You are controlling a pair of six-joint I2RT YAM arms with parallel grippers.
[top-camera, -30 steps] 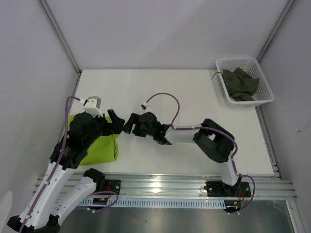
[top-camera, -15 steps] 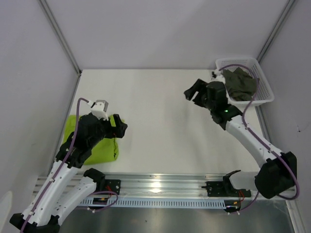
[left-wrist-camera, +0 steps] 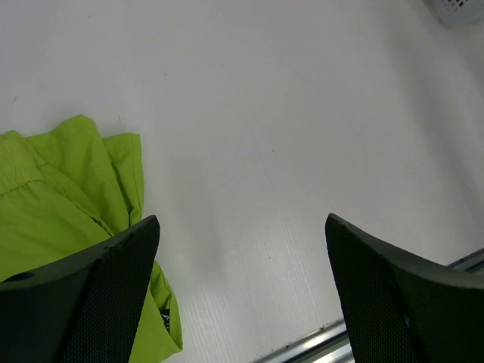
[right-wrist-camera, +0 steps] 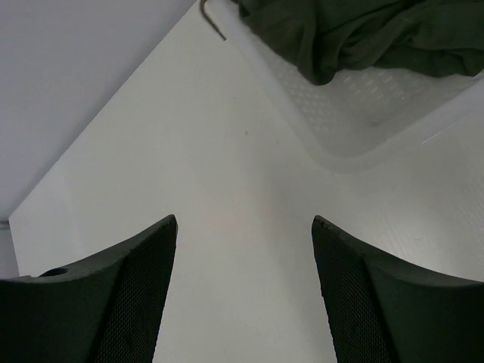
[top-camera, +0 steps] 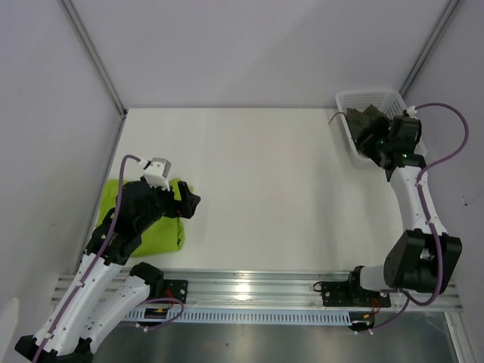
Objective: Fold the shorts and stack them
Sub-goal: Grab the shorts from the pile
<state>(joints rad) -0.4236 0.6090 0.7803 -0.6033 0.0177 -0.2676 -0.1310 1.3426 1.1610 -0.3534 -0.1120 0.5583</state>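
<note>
Right tool (right-wrist-camera: pixel 243 223) swung across to basket (right-wrist-camera: pixel 355 121), spread wide near its rim, dark shorts (right-wrist-camera: pixel 363 30) inside, left tool (left-wrist-camera: pixel 242 219) spread beside green shorts (left-wrist-camera: pixel 53 204) on desk (left-wrist-camera: pixel 265 113)

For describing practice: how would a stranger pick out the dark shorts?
On the table, at its far right corner, sits a white mesh basket. The dark olive shorts lie crumpled inside it; the lime green pair lies outside, near left.
</note>
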